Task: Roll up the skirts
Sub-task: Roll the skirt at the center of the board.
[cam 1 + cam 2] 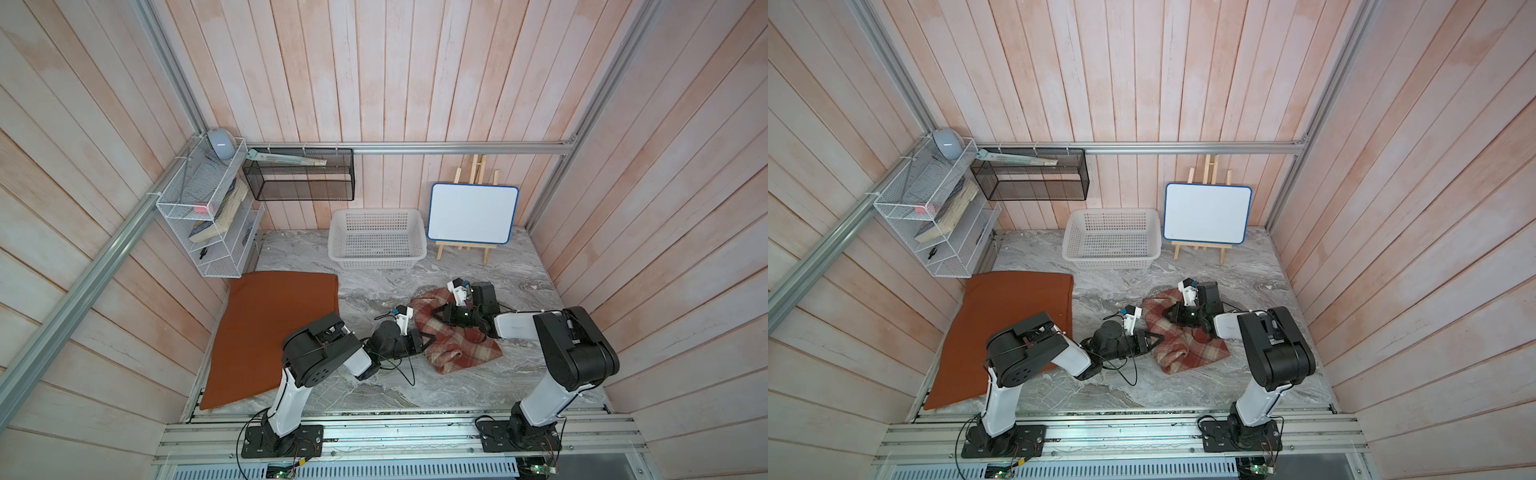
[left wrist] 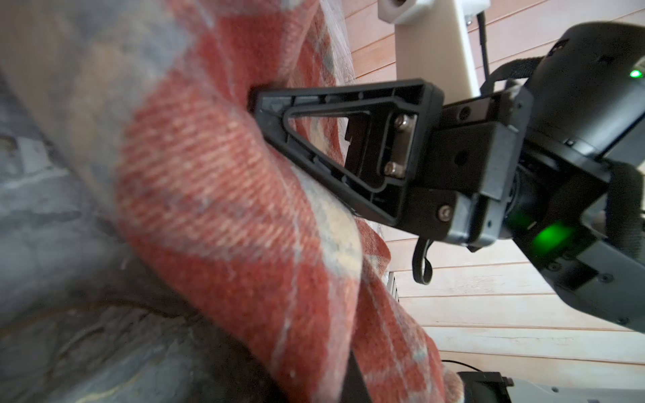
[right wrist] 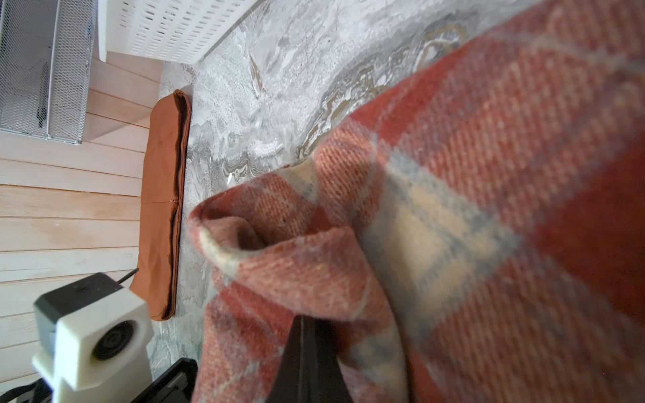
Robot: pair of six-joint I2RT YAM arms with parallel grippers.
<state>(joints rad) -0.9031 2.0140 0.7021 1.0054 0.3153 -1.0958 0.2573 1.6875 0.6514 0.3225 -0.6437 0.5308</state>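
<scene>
Top views look down; wrist views apparently hug plaid skirt [image 2: 223, 195].

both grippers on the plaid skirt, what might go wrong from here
1. The left gripper and right gripper pinch the plaid skirt close together, so they may bump.
2. The skirt lies bunched and crooked, its rolled end loose; it may unravel or come out lopsided.
3. The right arm reaches over the cloth and could drag it.
</scene>
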